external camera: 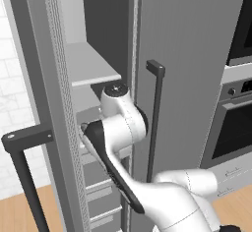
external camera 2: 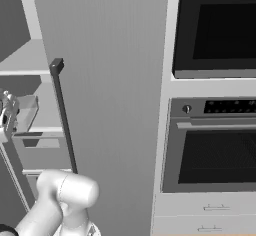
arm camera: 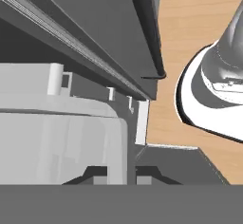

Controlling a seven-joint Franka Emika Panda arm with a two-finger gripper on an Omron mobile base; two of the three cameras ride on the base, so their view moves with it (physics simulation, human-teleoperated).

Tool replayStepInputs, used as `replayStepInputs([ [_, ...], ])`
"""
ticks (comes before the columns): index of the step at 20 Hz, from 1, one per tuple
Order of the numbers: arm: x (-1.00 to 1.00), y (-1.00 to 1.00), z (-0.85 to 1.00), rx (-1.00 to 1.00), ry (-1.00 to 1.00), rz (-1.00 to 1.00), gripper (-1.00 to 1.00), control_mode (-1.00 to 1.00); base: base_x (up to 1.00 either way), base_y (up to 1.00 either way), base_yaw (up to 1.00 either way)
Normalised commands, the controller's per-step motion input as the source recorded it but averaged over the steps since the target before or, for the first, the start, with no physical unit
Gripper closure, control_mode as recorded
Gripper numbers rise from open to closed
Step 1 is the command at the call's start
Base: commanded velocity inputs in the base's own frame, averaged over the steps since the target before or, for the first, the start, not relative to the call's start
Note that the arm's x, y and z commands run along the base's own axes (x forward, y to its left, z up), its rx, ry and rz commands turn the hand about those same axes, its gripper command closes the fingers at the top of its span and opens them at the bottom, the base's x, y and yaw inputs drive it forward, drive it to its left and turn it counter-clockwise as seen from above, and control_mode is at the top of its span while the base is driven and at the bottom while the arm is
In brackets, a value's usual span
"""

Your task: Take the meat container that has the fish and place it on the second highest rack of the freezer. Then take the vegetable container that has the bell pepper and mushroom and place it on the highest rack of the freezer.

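Note:
The freezer (external camera: 192,54) stands with its left door (external camera: 42,78) swung open and its right door (external camera 2: 110,80) closed. My arm reaches into the open side. A pale see-through container (external camera 2: 27,111) rests at the level of the shelf just below the upper shelf (external camera: 91,64). My gripper (external camera 2: 6,115) is at the container's near end. In the hand view the gripper (arm camera: 121,176) is shut on the container's (arm camera: 57,137) rim, one fingertip on each side of the wall. What lies in the container is hidden, so I cannot tell whether it holds the fish or the bell pepper.
The open door's black bar handle (external camera: 24,147) juts out at the left. The closed door's handle (external camera 2: 62,115) runs beside my arm. A black oven (external camera 2: 215,150), microwave (external camera 2: 220,25) and drawers (external camera 2: 210,215) stand to the right. Freezer drawers (external camera: 101,196) lie below.

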Motion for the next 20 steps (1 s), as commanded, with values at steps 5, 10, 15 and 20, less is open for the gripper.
replayStepInputs([
  [5,0.86,0.37,-0.53,0.0,0.0,-0.18,1.0,-1.0,0.0,0.0,0.0],
  [10,0.73,0.18,-0.59,0.01,0.0,-0.05,1.0,-1.0,0.0,0.0,0.0],
  [15,0.75,0.19,-0.45,0.02,0.0,0.0,1.0,-1.0,0.0,0.0,0.0],
  [20,0.75,0.26,-0.27,0.02,-0.01,0.0,1.0,-1.0,0.0,0.0,0.0],
])
